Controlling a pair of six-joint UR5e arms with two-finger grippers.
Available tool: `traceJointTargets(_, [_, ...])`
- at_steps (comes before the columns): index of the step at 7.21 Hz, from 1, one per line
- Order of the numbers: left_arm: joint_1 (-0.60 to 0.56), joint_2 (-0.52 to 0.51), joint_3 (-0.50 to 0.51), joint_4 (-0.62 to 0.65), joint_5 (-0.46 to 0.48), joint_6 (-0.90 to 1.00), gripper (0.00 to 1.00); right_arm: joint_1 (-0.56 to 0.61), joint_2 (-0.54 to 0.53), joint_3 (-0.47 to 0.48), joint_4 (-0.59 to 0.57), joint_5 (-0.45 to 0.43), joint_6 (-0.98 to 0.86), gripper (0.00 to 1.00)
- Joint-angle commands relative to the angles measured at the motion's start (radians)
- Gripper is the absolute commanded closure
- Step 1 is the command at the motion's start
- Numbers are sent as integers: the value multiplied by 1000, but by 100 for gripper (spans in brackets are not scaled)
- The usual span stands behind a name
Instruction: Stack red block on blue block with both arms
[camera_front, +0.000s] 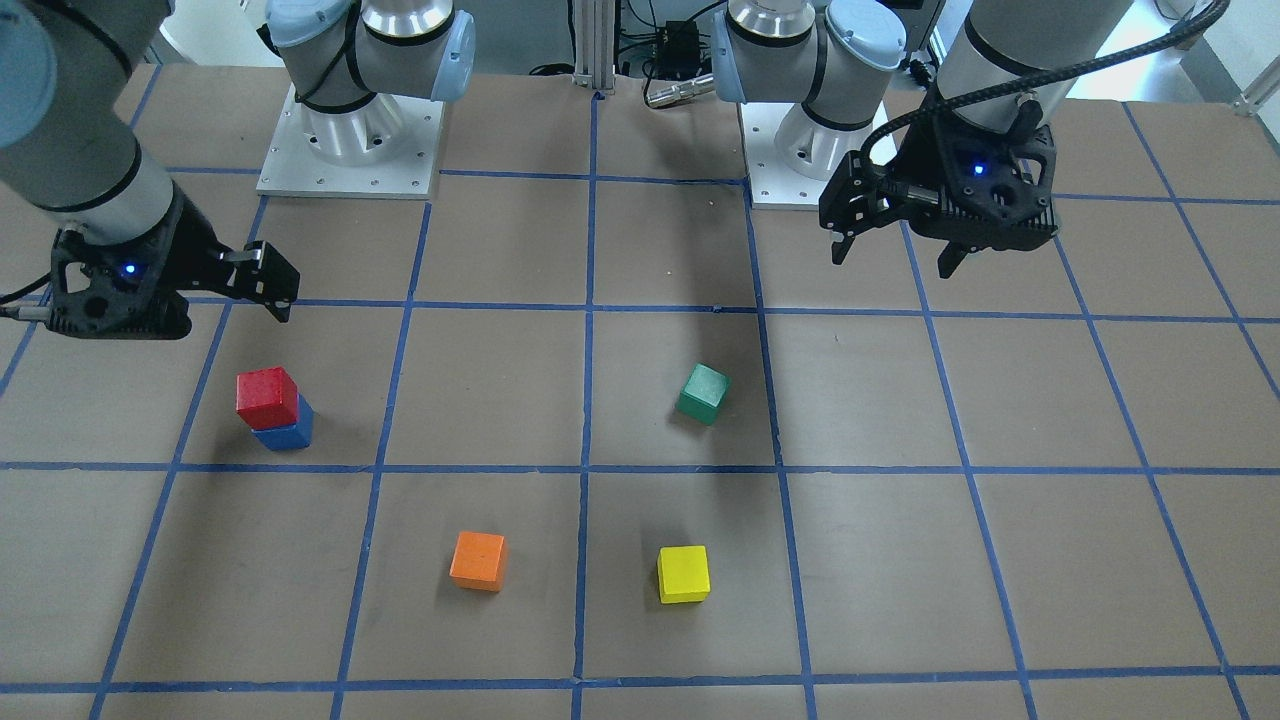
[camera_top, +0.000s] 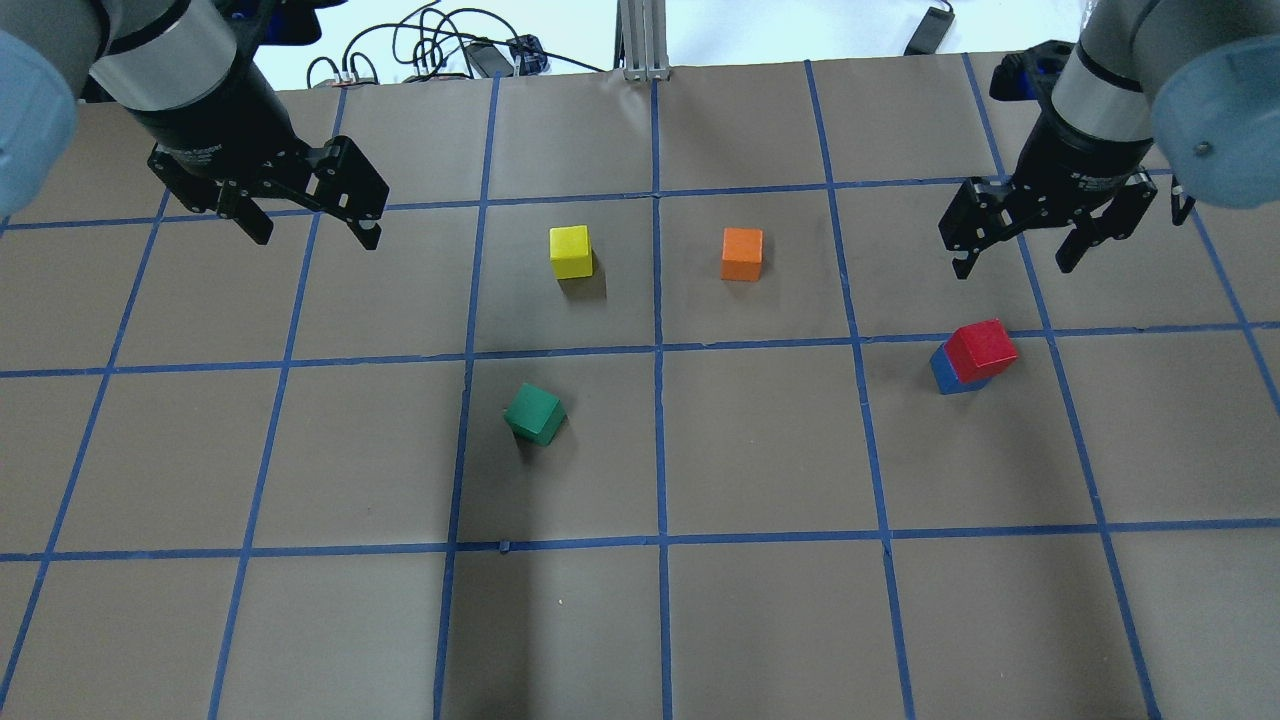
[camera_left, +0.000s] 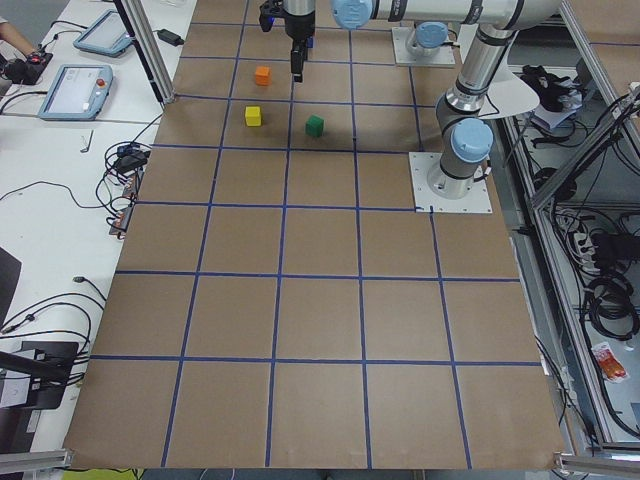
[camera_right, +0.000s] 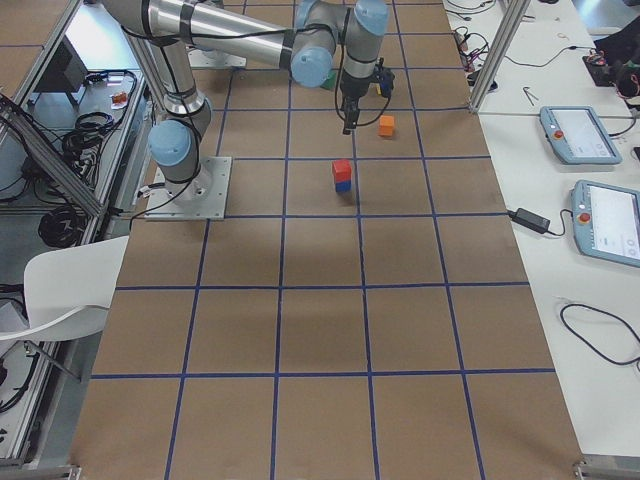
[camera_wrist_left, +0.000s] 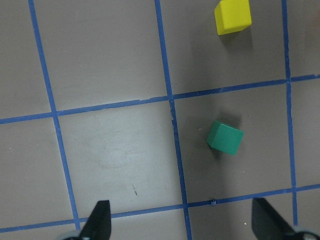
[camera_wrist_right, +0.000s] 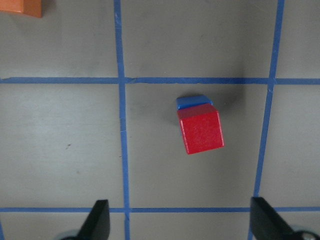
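Note:
The red block (camera_top: 981, 348) sits on top of the blue block (camera_top: 946, 374), slightly turned; the stack also shows in the front view (camera_front: 268, 397) and the right wrist view (camera_wrist_right: 201, 131). Only an edge of the blue block (camera_wrist_right: 191, 101) shows there. My right gripper (camera_top: 1015, 263) is open and empty, raised above and behind the stack. My left gripper (camera_top: 310, 238) is open and empty, raised over the table's far left side, apart from all blocks.
A green cube (camera_top: 534, 413), a yellow cube (camera_top: 571, 251) and an orange cube (camera_top: 742, 254) lie on the brown table with blue tape lines (camera_top: 660, 450). The arm bases (camera_front: 350, 130) stand at the robot's side.

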Motion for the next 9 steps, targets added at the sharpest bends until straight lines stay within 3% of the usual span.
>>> traceJointTargets(1, [0,0,1,0,0,1,0,147,-26,-63,61,-3,125,0])
traceJointTargets(4, [0,0,1,0,0,-1,0,149,-50,-62,64,5,128,0])
traceJointTargets(9, [0,-2,1,0,0,-1,0,57,-58,-77,93,-3,112,0])
